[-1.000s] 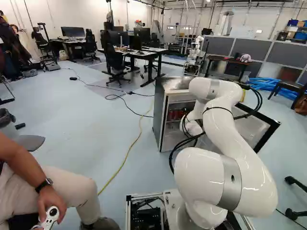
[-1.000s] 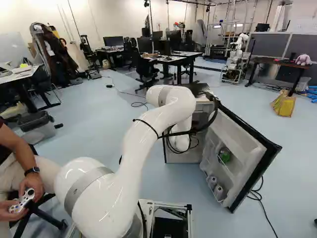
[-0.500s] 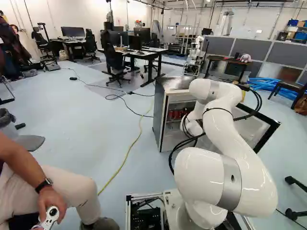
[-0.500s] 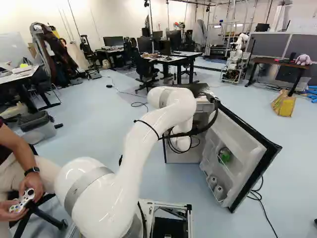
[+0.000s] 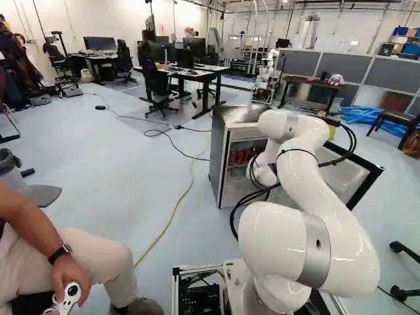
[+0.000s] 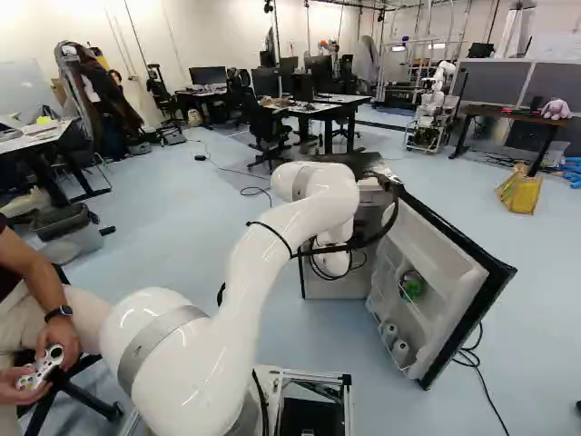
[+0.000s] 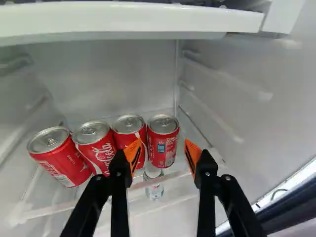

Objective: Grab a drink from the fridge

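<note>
In the wrist view my gripper [image 7: 163, 152] stands open, nothing gripped. Directly ahead, in line with the gap between its orange pads, is an upright red can [image 7: 163, 141]. Three more red cans, the nearest of them [image 7: 129, 133] touching or almost touching it, stand in a row to one side on a wire or glass shelf [image 7: 180, 173]. Both base views hide the gripper behind the arm's wrist, which reaches into the open fridge [image 5: 221, 157]. Red cans [image 5: 237, 157] show beside the wrist in the left base view.
A white shelf edge [image 7: 128, 17] crosses above the cans; a clear bottle [image 7: 154, 187] is below their shelf. The fridge door [image 6: 445, 282] stands open at the right. A seated person's leg [image 5: 98, 262] is near the base. Another robot [image 6: 430, 113] stands farther back.
The arm's upper part has shifted very slightly, a little leftward in the left base view. The base, fridge and door stay where they were.
</note>
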You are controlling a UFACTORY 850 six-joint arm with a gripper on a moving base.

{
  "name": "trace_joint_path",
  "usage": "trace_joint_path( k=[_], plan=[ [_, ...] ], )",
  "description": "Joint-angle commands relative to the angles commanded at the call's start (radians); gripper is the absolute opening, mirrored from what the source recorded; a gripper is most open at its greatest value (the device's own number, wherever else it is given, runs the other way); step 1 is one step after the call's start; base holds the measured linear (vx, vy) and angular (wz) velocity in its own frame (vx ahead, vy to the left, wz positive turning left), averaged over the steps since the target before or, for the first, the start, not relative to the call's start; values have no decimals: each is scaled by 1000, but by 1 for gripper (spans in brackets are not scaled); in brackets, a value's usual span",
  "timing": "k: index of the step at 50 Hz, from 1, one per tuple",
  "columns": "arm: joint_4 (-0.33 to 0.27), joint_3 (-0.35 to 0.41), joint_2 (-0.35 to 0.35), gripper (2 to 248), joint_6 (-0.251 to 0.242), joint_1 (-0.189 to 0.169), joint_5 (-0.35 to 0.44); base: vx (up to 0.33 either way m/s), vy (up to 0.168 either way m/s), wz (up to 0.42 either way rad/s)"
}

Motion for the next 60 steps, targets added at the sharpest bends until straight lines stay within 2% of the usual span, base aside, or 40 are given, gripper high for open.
trace_joint_path(
  k=[60],
  plan=[
    [0,-138,-78,142,0,8,0,0,0,0]
  ],
)
